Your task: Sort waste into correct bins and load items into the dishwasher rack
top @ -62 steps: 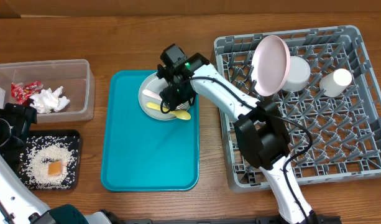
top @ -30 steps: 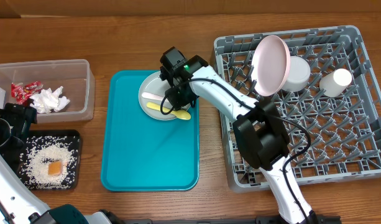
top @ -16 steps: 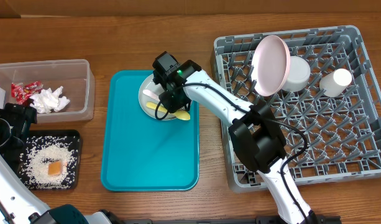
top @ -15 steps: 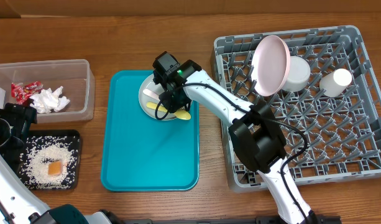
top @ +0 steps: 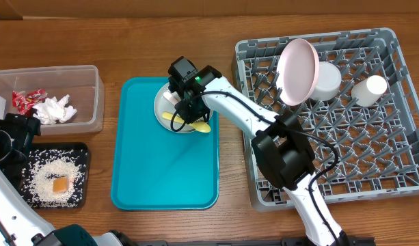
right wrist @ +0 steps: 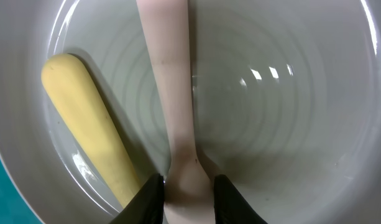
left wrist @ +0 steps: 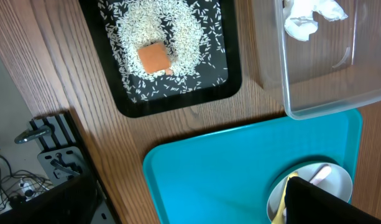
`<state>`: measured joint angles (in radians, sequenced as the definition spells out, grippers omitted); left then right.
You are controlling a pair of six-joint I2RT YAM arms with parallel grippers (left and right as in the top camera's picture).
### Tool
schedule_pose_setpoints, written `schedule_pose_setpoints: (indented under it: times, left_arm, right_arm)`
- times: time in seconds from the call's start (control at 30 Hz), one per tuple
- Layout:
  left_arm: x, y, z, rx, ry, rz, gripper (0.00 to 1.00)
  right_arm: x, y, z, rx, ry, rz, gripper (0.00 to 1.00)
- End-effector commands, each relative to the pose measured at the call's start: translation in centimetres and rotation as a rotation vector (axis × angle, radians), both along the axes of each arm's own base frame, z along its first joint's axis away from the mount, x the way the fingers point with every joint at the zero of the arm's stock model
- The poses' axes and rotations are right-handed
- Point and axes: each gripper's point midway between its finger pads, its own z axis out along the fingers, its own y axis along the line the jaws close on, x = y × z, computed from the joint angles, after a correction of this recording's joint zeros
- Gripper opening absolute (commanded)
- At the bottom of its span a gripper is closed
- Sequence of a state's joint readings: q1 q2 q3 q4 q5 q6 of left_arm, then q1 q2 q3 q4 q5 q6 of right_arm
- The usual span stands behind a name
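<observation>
My right gripper (top: 184, 109) is down on the grey-green plate (top: 160, 108), which sits on the teal tray. In the right wrist view its two fingers press both sides of the pale fork (right wrist: 168, 74), so the gripper (right wrist: 188, 185) is shut on it. The yellow spoon (right wrist: 91, 124) lies beside the fork on the plate (right wrist: 289, 124). The left gripper (top: 12, 137) hangs open and empty at the far left, beside the black tray (top: 83, 154) of rice (top: 45, 171) with an orange cube (top: 59, 186). The clear tub (top: 86, 124) holds red wrappers (top: 26, 99) and tissue (top: 55, 109).
The grey rack (top: 400, 171) at right holds an upright pink plate (top: 298, 72), a white bowl (top: 327, 82) and a white cup (top: 370, 89). The teal tray (top: 161, 171) lies between bins and rack. The left wrist view looks down on the black tray (left wrist: 234, 74) and tub (left wrist: 314, 99).
The right gripper sank a little over the plate and its fingers closed in on the fork. The left arm stayed still.
</observation>
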<state>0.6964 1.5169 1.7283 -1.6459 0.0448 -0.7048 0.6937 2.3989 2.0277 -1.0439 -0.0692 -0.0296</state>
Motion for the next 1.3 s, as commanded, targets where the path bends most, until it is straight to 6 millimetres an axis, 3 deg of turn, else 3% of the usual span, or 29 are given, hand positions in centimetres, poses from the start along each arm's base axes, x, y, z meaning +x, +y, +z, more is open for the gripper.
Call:
schedule_pose_setpoints:
  times: [0.0,0.23,0.47,0.87,1.27]
  left_arm:
    - [-0.2,0.2,-0.2,0.002,0.011,0.019,1.00]
    - [-0.2,0.2,-0.2,0.002,0.011,0.019,1.00]
    - [-0.2,0.2,-0.2,0.002,0.011,0.019,1.00]
    - [-0.2,0.2,-0.2,0.002,0.011,0.019,1.00]
    - [-0.2,0.2,-0.2,0.002,0.011,0.019,1.00]
  right_arm:
    - [1.2,-0.1,1.6,-0.004,-0.048,-0.021,0.09]
    - [1.9,0.5,3.9,0.023,-0.075,-0.029,0.12]
    - [2.0,0.3,4.0,0.013,-0.075,-0.046,0.04]
    - [2.3,0.4,5.4,0.028,-0.083,-0.074,0.04]
    - [3.6,-2.4,8.2,0.018,-0.071,-0.134,0.04]
